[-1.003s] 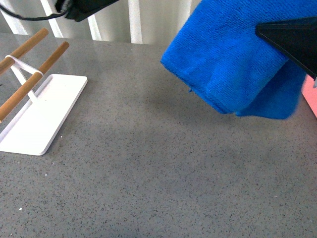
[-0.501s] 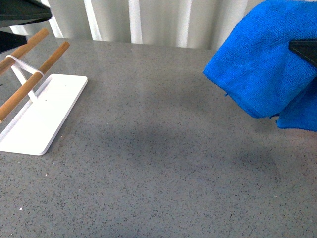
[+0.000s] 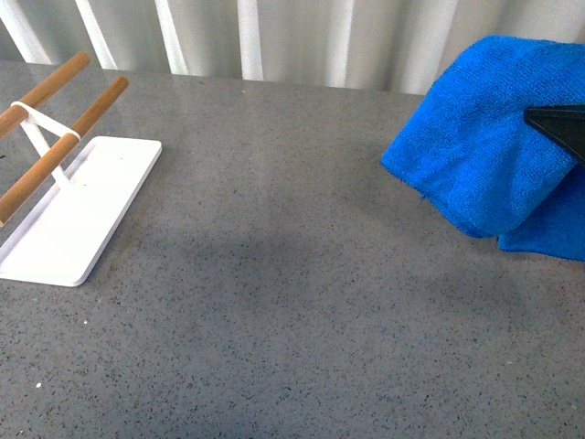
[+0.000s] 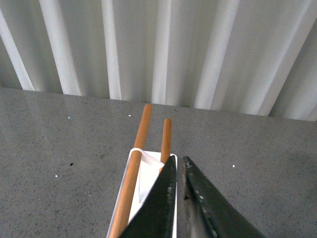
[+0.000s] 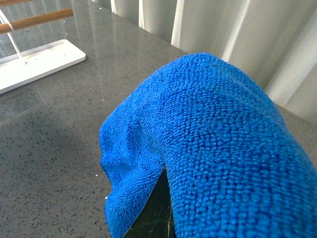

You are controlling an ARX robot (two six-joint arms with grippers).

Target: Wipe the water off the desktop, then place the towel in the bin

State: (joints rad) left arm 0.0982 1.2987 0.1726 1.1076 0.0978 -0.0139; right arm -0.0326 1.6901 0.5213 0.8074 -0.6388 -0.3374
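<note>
1. Hanging in the upper right of the front frame, the towel (image 3: 480,151) is appearing lifted off the desktop (image 3: 302,320), with its lower folds drooping toward the right edge of the frame.
2. The right gripper (image 3: 559,128) is showing there only as a dark wedge at the right edge. One finger is lying across the front face of the cloth, with its tip pointing toward frame left.
3. In the right wrist view the towel is draping over the top of this gripper, and a dark finger (image 5: 157,210) is peeking out from beneath the blue pile. The fingers are pinching the cloth between them, though fabric is hiding the pinch line itself.
4. The left gripper (image 4: 178,159), visible only in its own wrist view, is presenting two dark fingers drawn together to a narrow slit, with nothing between them.
5. The white tray (image 3: 82,215) is lying at the left edge of the front frame and carrying two wooden rods (image 3: 96,110) on a white bracket. It is sitting well apart from the towel, with bare desktop stretching between them.
6. The pleated white curtain (image 3: 302,37) is running along the top of the front frame, behind the desktop's far edge.
</note>
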